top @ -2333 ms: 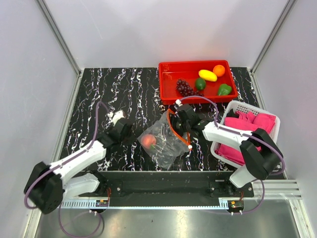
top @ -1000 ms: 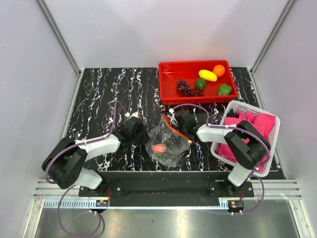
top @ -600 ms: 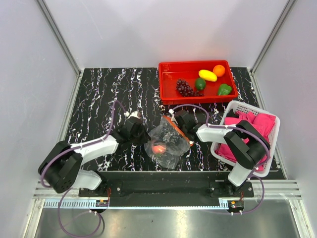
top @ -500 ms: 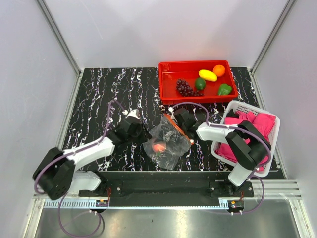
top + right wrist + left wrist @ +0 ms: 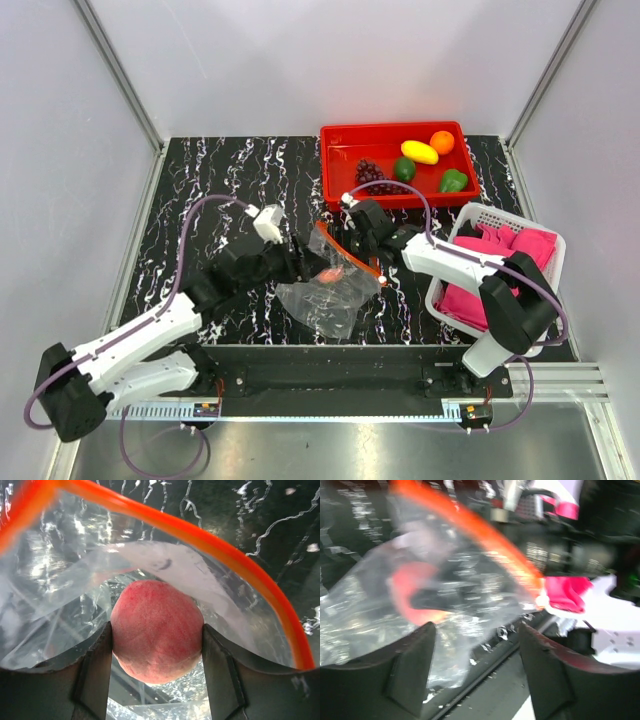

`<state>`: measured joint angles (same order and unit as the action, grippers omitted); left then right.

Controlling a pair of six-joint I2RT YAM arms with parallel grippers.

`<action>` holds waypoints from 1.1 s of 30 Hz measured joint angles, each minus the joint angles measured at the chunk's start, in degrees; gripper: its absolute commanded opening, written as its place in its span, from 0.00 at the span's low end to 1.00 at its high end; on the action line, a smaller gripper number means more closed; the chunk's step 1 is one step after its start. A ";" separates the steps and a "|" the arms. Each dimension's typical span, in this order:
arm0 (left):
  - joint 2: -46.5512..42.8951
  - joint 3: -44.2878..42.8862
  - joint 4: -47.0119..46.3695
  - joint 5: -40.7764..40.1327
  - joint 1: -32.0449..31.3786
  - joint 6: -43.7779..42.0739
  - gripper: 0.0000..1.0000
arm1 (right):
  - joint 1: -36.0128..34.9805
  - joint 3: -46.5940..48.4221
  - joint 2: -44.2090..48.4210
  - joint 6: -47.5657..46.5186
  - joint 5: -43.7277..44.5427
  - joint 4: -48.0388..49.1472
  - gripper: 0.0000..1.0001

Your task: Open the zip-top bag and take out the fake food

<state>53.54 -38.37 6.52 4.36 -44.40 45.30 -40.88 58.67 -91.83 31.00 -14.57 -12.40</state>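
Observation:
The zip-top bag (image 5: 322,300) lies crinkled at the table's middle, its orange-red zip strip (image 5: 350,258) lifted and the mouth open (image 5: 165,530). Inside it is a red, peach-like piece of fake food (image 5: 156,642). My right gripper (image 5: 156,666) reaches in through the mouth and is shut on this piece, one finger pressed to each side. My left gripper (image 5: 477,667) stands open just left of the bag (image 5: 420,595), holding nothing; that view is blurred. In the top view the left gripper (image 5: 300,263) is beside the bag's left edge.
A red tray (image 5: 336,185) at the back holds an orange ball (image 5: 442,142), a yellow fruit (image 5: 419,152), a grape bunch (image 5: 370,174) and a green pepper (image 5: 452,181). A white basket (image 5: 480,214) of pink cloths stands at the right.
My left gripper has opened, let go of the bag and shifted right with its arm raised. My right gripper has widened a little around the red piece, and the bag's mouth has come up.

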 measured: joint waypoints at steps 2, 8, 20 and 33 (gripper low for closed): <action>1.77 -2.43 0.24 -0.33 -1.92 -0.11 0.80 | 0.00 0.61 0.35 -0.83 1.18 -1.33 0.16; 7.54 -9.11 2.45 -6.43 -5.70 0.83 0.80 | 0.00 1.01 2.60 -1.84 3.17 -3.87 0.16; 17.16 -16.79 8.04 -14.21 -7.30 3.06 0.45 | 0.02 0.98 4.09 -1.84 4.07 -4.66 0.15; 15.82 -17.09 6.69 -14.78 -8.24 2.67 0.00 | -0.44 2.73 5.97 -3.78 9.18 -7.93 0.13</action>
<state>69.36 -55.46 13.21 -10.41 -52.64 47.97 -41.32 61.41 -85.86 27.22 -5.39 -20.34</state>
